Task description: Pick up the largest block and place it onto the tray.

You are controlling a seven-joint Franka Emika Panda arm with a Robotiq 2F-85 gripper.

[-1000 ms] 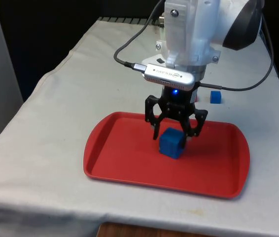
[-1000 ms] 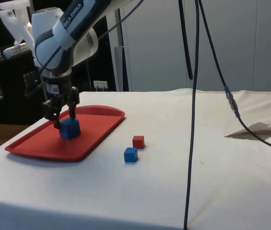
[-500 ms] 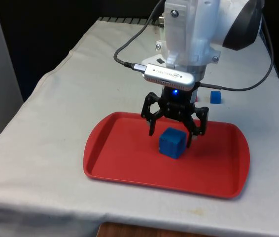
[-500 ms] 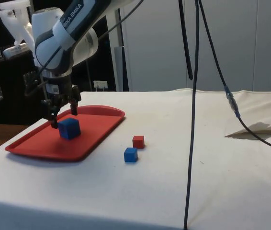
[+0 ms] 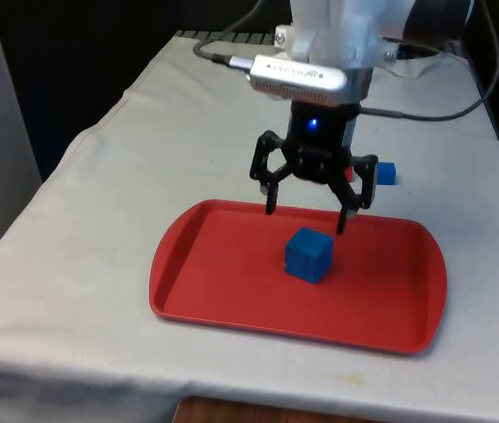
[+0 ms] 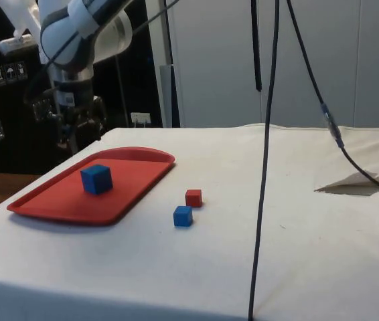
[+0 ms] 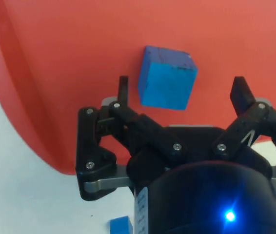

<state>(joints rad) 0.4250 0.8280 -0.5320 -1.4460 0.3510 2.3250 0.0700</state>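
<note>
The largest block, a blue cube (image 5: 308,254) (image 6: 96,178) (image 7: 166,77), rests on the red tray (image 5: 223,291) (image 6: 49,204) (image 7: 55,58), near its middle. My gripper (image 5: 307,210) (image 6: 81,137) (image 7: 182,90) hangs above the cube with its two fingers spread wide and nothing between them. It is open and clear of the block, a little towards the tray's far rim.
A small blue cube (image 5: 385,173) (image 6: 183,215) (image 7: 121,226) and a small red cube (image 6: 193,197) lie on the white cloth beside the tray. A black cable (image 6: 264,160) hangs down in the side view. The table's front edge is close below the tray in the front view.
The fingers opened off the blue cube and left it on the tray. The gripper then rose straight up above it.
</note>
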